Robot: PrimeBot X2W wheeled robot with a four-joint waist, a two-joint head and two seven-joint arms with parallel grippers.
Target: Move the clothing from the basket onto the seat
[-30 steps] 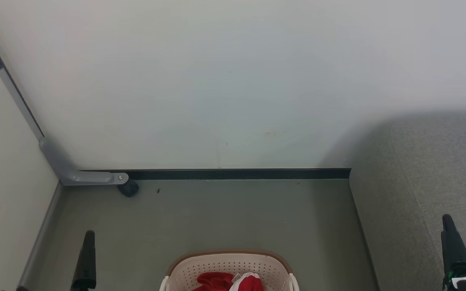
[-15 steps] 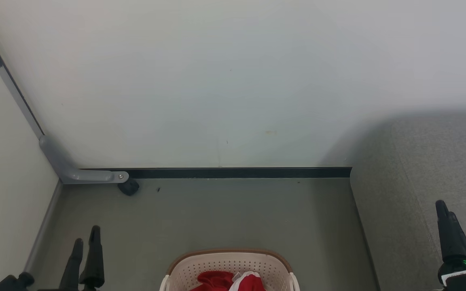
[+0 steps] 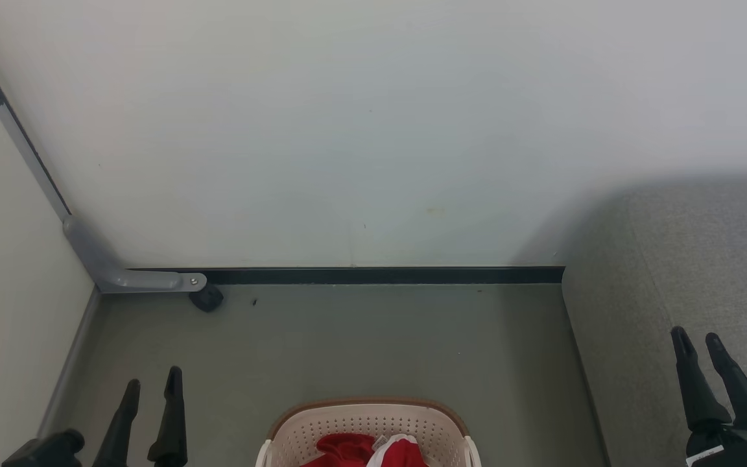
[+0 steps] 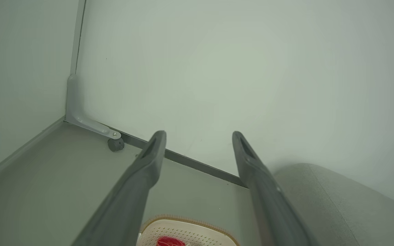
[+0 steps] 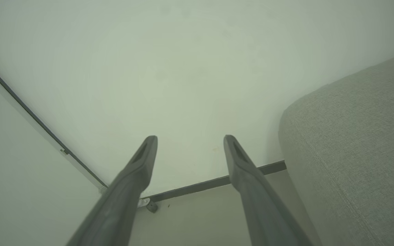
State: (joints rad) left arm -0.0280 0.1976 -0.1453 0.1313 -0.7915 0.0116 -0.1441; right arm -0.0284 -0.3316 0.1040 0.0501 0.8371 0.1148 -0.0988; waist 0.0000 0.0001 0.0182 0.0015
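The cream basket [image 3: 360, 428] with its brown rim sits on the floor at the bottom middle of the head view, cut off by the frame edge. Red clothing [image 3: 347, 449] with a bit of white lies inside it. The grey seat [image 3: 691, 272] fills the right side. My left gripper [image 3: 152, 384] is open at the lower left, left of the basket, nothing between its fingers. My right gripper [image 3: 698, 340] is open at the lower right, in front of the seat. In the left wrist view the basket [image 4: 186, 230] and clothing [image 4: 168, 242] lie below the open fingers [image 4: 149, 160].
A pale wall stands straight ahead with a dark skirting strip [image 3: 380, 275] at its foot. A side panel closes the left, with a grey bracket [image 3: 120, 272] and a small black wheel [image 3: 207, 298] in the corner. Grey floor [image 3: 347, 344] lies beyond the basket.
Both grippers have risen further into the head view and turned, so each now shows two separate fingers. The basket and clothing have not moved.
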